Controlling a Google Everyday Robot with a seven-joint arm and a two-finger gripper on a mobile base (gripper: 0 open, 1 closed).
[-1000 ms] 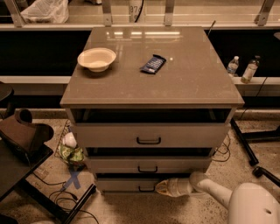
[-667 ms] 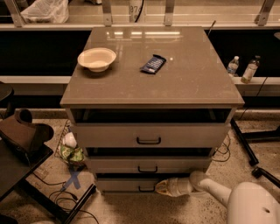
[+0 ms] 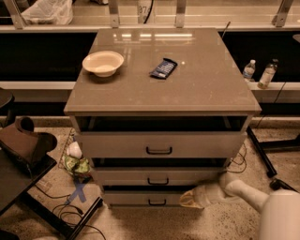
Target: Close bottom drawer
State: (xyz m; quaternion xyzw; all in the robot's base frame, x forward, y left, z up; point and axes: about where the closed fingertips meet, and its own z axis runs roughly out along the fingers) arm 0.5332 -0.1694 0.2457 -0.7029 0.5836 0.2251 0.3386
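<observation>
The bottom drawer (image 3: 140, 198) sits low centre, with the gripper (image 3: 187, 199) against its front's right end; its opening cannot be told. Since a second ago the gripper has shifted slightly right.

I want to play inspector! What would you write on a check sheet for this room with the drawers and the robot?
Surface: the cabinet top holds a cream bowl and a dark blue packet.
Job's things: the bottom drawer has a dark gap above its front; cannot tell if it is fully in.
Clutter: a green crumpled thing and a blue tape cross lie on the floor left of the cabinet.
Gripper: the gripper is low down, at the right part of the bottom drawer's front.
Cables: loose cables lie on the floor at lower left.
Surroundings: water bottles stand on a ledge at right; a white plastic bag sits at back left.
</observation>
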